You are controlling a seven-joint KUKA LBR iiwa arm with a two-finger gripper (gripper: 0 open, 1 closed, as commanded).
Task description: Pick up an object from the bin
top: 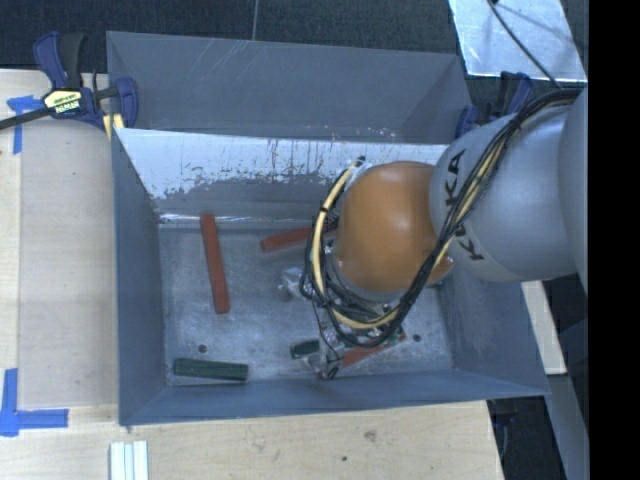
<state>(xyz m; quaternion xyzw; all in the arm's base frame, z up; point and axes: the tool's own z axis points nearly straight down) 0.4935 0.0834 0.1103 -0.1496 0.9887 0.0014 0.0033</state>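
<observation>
The hand (329, 364) hangs over a thin red stick (366, 352), lower centre; whether it is spread cannot be told; the stick looks light and stiff, best pinched mid-length

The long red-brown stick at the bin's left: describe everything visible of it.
The red-brown stick is long, thin and straight, with a matte surface, perhaps plastic or wood. It lies flat on the left of the bin floor, running from near the back wall toward the front, its near end slightly rightward. Nothing touches it; the dark green bar lies apart, nearer the front.
</observation>
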